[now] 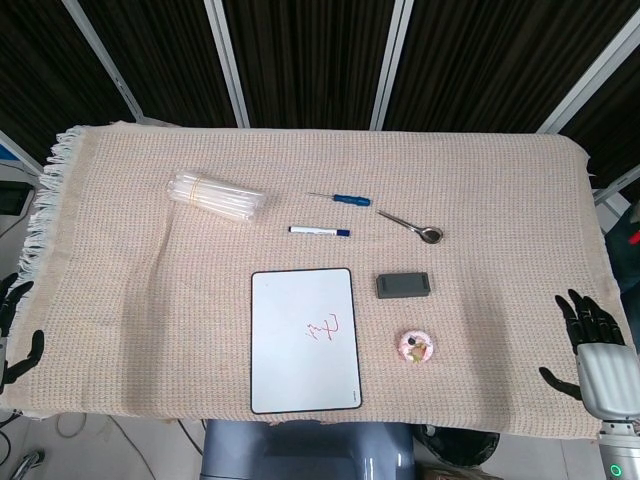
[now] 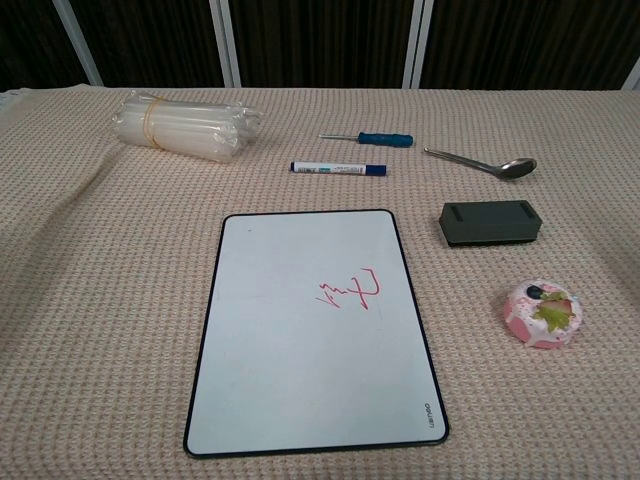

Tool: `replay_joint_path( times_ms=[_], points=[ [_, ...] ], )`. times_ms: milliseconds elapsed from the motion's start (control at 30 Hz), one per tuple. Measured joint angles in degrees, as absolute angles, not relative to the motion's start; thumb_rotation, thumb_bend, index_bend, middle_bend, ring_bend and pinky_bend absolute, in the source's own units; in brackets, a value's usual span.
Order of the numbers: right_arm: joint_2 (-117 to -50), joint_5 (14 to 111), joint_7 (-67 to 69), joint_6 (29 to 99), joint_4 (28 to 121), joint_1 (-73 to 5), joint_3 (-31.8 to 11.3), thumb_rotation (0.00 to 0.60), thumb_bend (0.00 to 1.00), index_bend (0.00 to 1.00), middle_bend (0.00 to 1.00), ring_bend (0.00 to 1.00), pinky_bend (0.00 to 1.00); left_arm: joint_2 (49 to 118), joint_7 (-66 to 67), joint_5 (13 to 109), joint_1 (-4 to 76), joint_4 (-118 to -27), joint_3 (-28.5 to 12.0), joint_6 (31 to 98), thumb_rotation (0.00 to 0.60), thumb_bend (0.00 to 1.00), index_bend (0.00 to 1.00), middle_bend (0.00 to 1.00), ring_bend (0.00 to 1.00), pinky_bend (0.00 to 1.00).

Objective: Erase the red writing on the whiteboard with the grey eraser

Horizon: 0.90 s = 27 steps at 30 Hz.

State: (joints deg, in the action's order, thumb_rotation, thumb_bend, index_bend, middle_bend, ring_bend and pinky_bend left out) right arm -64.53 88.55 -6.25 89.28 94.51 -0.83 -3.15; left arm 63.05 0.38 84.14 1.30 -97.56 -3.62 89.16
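A white whiteboard [image 1: 304,340] [image 2: 314,330] with a black rim lies flat near the table's front edge. Red writing [image 1: 324,327] [image 2: 349,291] sits on its right half. The grey eraser [image 1: 404,284] [image 2: 490,222] lies on the cloth just right of the board's top corner. My right hand [image 1: 588,339] hovers at the table's front right corner, fingers spread, holding nothing, far from the eraser. My left hand [image 1: 14,330] shows at the front left edge, fingers apart and empty. Neither hand appears in the chest view.
A beige woven cloth [image 1: 120,280] covers the table. A blue-capped marker [image 1: 319,232], a blue screwdriver [image 1: 338,197] and a metal spoon [image 1: 412,227] lie behind the board. A clear tube bundle [image 1: 214,195] sits back left. A pink round object [image 1: 415,347] lies below the eraser.
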Motion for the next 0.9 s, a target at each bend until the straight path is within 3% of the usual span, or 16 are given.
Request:
replay_joint_path(
  times_ms=[400, 900],
  points=[
    [-62.24, 88.61, -0.96, 83.69, 95.25, -3.08, -2.4, 0.6, 0.1, 0.0, 0.02, 0.04, 0.14, 63.31, 0.69, 84.0, 1.2, -97.77, -3.67, 89.3, 0.6, 0.45, 0.13, 0.02, 0.0, 0.0],
    [-58.07, 79.59, 0.15, 57.8, 97.62, -19.98, -7.49, 0.6, 0.1, 0.03, 0.14, 0.13, 0.17, 63.18, 0.34, 83.43, 1.24, -98.06, -4.02, 89.19, 0.6, 0.46, 0.13, 0.02, 0.0, 0.0]
  ],
)
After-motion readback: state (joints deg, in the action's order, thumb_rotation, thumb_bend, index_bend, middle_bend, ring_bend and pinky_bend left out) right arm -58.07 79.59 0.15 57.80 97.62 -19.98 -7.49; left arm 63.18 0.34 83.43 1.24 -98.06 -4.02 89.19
